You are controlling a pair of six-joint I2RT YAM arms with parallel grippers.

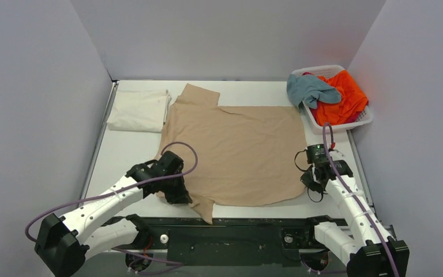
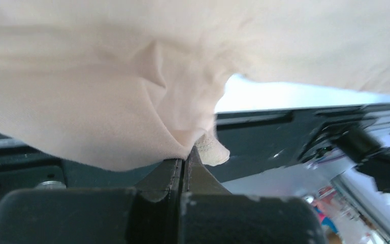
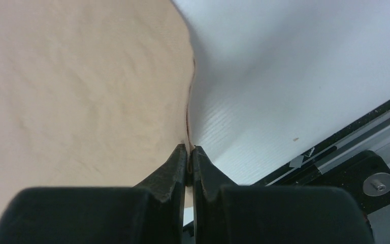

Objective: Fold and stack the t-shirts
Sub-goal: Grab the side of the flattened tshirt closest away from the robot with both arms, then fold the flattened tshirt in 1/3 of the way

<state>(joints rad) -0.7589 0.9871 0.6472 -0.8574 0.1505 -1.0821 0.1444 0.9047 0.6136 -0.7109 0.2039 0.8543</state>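
Observation:
The tan t-shirt [image 1: 236,150] lies spread on the white table, one sleeve at the far left, another near the front edge. My left gripper [image 1: 179,193] is shut on the shirt's near-left part; in the left wrist view the tan cloth [image 2: 106,101] bunches above the closed fingertips [image 2: 185,161]. My right gripper [image 1: 311,183] is shut on the shirt's near-right edge; the right wrist view shows the hem [image 3: 187,127] pinched between the fingertips [image 3: 189,148]. A folded cream-white shirt [image 1: 138,111] lies at the far left. The grey-blue shirt [image 1: 310,89] and orange shirt [image 1: 341,98] sit in the basket.
The white slatted basket [image 1: 367,119] stands at the far right corner, the grey-blue shirt hanging over its left rim. Grey walls enclose the table on three sides. A black rail [image 1: 236,231] runs along the near edge between the arm bases.

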